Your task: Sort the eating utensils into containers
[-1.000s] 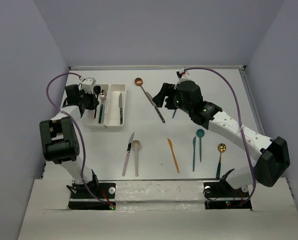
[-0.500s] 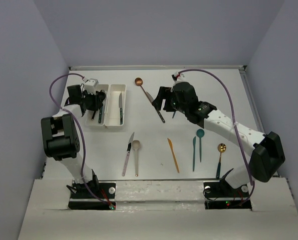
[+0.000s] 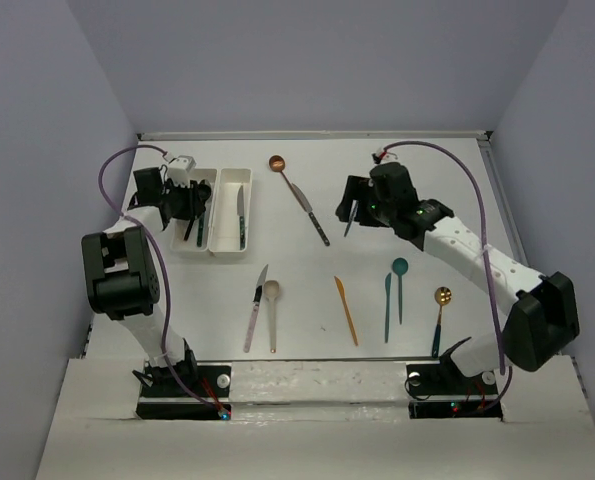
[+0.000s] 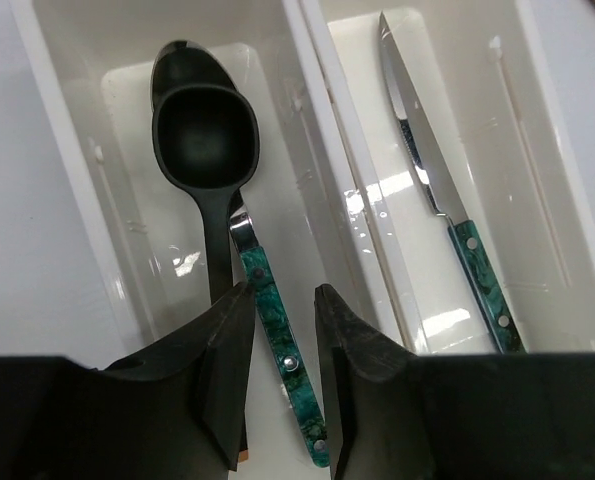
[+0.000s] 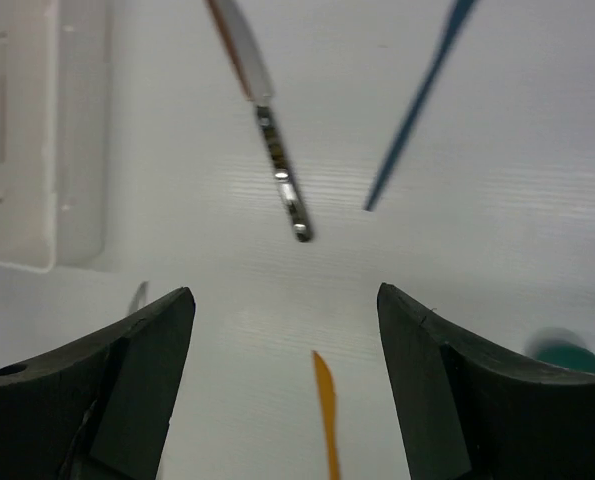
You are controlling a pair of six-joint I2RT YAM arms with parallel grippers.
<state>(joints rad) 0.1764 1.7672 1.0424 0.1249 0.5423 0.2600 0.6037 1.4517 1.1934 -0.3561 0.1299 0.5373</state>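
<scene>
Lying in the left tray [image 4: 72,150] are a black spoon [image 4: 205,140] and a green-handled utensil [image 4: 275,325], side by side. The right tray [image 4: 537,150], just beside it, holds a green-handled knife [image 4: 429,190]. The left gripper [image 4: 280,360] hangs over the left tray with its jaws a little apart, and the green handle shows in the gap.

On the table [image 3: 307,290] lie a copper spoon [image 3: 302,203], a thin blue utensil [image 3: 349,222], a silver knife [image 3: 256,308], a beige spoon [image 3: 272,318], an orange knife [image 3: 346,311], a teal knife [image 3: 387,308], a teal spoon [image 3: 400,292] and a gold spoon [image 3: 439,320]. The right gripper [image 5: 287,370] hangs above the table near the thin blue utensil, with its jaws wide apart and nothing in them.
</scene>
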